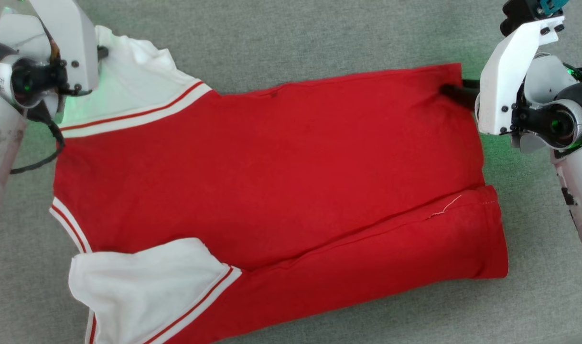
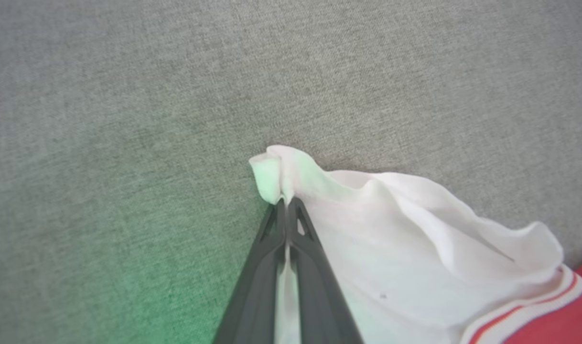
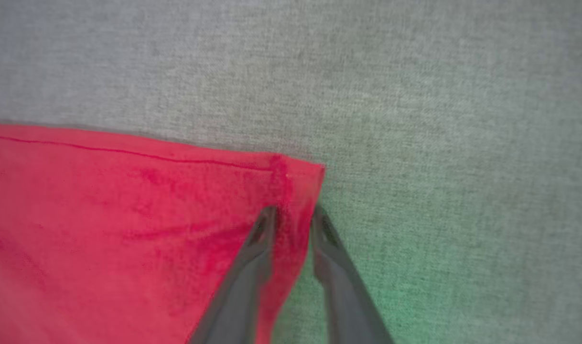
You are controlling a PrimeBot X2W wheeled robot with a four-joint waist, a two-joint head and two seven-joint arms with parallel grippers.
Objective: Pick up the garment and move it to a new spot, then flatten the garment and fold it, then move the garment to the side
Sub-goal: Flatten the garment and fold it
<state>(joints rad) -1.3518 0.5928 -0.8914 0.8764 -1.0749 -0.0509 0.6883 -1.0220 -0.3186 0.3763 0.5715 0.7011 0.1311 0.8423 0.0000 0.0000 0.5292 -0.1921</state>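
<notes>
Left claw [image 2: 287,202] grips the garment [image 1: 272,167] (right claw [image 3: 294,211] straddles its red hem)

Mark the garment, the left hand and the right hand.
garment [image 1: 272,157], head view, middle of the red body.
left hand [image 2: 287,203], left wrist view, between the fingertips pinching the white sleeve edge.
right hand [image 3: 294,212], right wrist view, between the fingertips straddling the red hem corner.
</notes>
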